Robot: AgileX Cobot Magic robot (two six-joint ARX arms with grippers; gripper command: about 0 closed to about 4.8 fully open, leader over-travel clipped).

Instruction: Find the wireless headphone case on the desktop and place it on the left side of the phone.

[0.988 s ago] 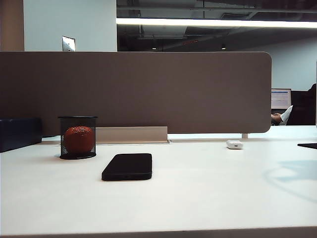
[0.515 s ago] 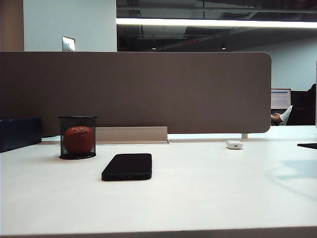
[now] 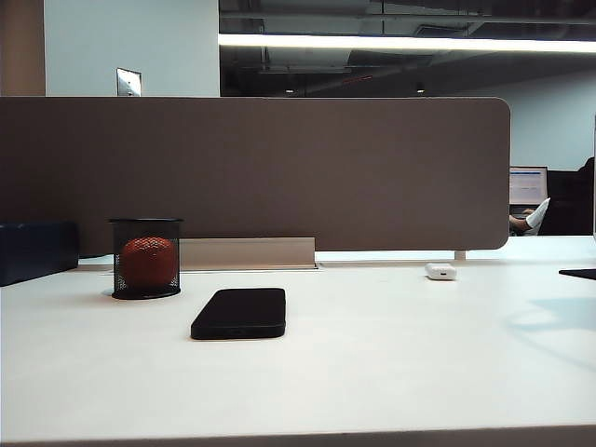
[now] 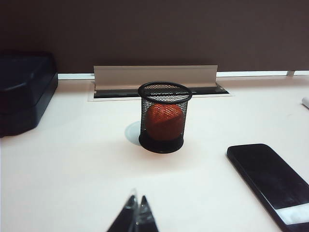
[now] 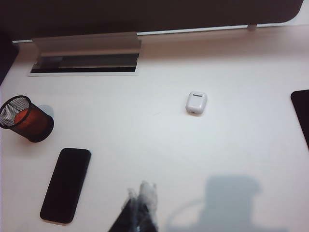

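Observation:
The small white wireless headphone case lies on the white desktop at the back right, near the brown partition; the right wrist view shows the case from above. The black phone lies flat left of centre, also seen as the phone and the phone. Neither arm appears in the exterior view. My right gripper hangs shut and empty high over the desk, well short of the case. My left gripper is shut and empty, low over the desk in front of the mesh cup.
A black mesh cup with an orange ball stands left of the phone. A dark box sits at the far left. A metal cable slot runs along the partition. A dark flat object lies at the right edge.
The arm's shadow on the right of the desktop has shifted toward the right edge. Case, phone and cup have not moved.

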